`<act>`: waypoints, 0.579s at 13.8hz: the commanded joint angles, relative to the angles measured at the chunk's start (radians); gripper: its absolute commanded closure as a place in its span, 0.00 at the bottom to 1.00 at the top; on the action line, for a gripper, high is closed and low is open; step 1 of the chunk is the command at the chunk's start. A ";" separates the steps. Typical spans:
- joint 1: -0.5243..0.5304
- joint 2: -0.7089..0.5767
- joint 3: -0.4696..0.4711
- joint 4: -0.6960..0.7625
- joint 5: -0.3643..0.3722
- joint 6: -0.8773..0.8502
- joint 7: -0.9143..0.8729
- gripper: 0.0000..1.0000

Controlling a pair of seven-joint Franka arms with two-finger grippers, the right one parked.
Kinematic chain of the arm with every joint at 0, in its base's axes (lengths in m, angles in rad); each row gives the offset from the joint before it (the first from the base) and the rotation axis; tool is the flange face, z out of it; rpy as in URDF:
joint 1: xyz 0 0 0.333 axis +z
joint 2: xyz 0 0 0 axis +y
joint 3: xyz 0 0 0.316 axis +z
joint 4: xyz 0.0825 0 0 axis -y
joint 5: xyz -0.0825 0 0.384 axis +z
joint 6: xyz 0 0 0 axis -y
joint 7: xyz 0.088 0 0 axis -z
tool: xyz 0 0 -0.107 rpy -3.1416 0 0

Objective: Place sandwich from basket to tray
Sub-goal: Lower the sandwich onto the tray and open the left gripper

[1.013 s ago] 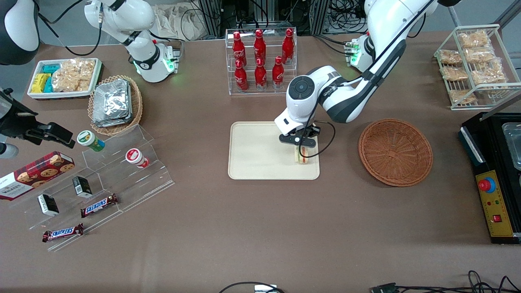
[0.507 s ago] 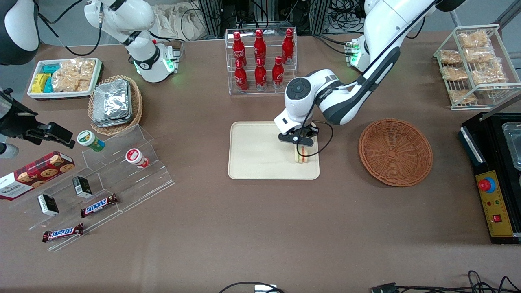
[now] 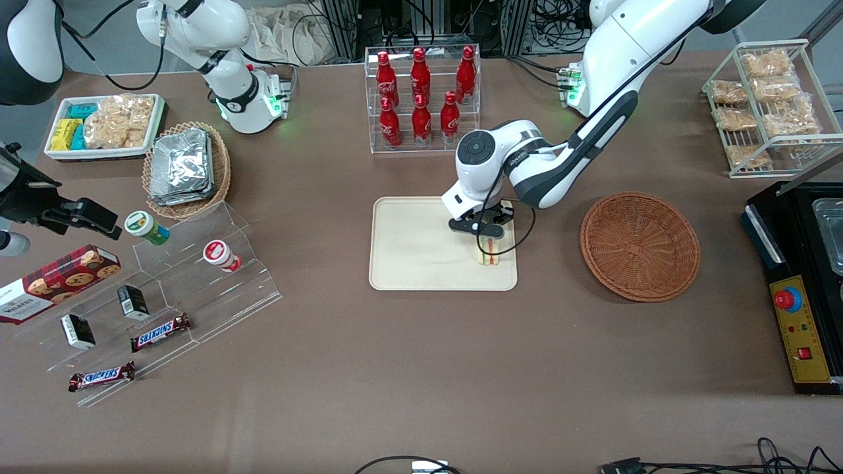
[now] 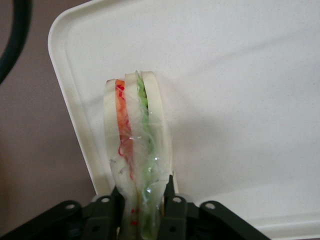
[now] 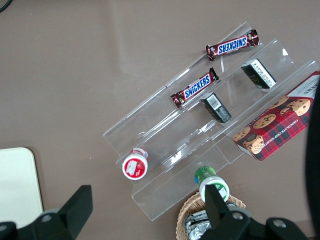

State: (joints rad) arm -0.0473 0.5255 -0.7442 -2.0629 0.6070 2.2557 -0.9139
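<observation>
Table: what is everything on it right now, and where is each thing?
sandwich: one, pale bread with red, orange and green filling, standing on the tray
tray: one, cream, mid-table
basket: one, reddish-brown, beside the tray, toward the working arm's end
cola bottles: six, red, in a clear rack farther from the camera than the tray
Snickers bars: two, brown, on a clear stepped stand at the parked arm's end
claw: one, black, closed on the sandwich's end, above the tray
</observation>
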 commanded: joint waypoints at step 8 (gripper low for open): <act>0.036 -0.110 0.002 0.064 0.011 -0.107 -0.157 0.00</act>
State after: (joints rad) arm -0.0321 0.4845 -0.7408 -2.0044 0.6110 2.1868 -1.0406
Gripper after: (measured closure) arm 0.000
